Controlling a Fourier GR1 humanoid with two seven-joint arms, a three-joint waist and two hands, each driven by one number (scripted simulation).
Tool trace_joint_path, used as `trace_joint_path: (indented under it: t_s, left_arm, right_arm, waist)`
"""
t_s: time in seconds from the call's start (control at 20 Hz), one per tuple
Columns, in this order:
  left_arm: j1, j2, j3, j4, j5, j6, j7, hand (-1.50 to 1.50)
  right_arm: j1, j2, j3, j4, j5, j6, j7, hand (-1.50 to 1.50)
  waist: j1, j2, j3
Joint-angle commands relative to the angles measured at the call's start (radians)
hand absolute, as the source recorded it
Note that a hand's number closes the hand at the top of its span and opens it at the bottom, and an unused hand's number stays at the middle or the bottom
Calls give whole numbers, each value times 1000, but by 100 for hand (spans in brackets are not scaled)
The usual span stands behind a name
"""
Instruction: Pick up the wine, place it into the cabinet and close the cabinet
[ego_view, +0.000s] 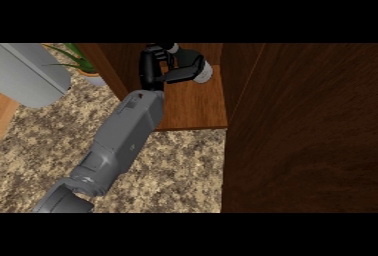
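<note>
My left forearm reaches up from the lower left into the open wooden cabinet (193, 107). My left hand (153, 67) is at the back of the cabinet's shelf, fingers and thumb curled round the wine bottle (198, 70). The bottle is dark with a pale end; it lies tilted just above the shelf, and the hand hides part of it. Whether it touches the shelf board I cannot tell. At the upper left a grey object (29, 75) shows; no right hand is in sight.
The cabinet's open door (303, 130), a large dark wood panel, fills the right side. A potted green plant (81, 62) stands left of the cabinet on the speckled counter (184, 170).
</note>
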Motion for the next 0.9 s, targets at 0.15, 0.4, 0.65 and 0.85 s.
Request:
trace_joint_path:
  t_s: [0.15, 0.4, 0.65, 0.85]
  left_arm:
    - [4, 14, 84, 75, 64, -104, -47, 150]
    - [-88, 28, 103, 123, 63, -60, -21, 150]
    - [4, 2, 96, 153, 45, -123, -136, 150]
    - [-84, 36, 102, 193, 34, -52, -62, -150]
  right_arm:
    - [4, -2, 10, -72, -45, 4, 25, -150]
    - [90, 4, 26, -85, -48, 27, -9, -150]
    - [29, 8, 54, -75, -2, 1, 15, -150]
    - [-10, 3, 17, -34, -28, -1, 1, -150]
  waist:
    - [-2, 4, 0]
    - [-22, 7, 1]
    - [-9, 6, 0]
    - [-18, 11, 0]
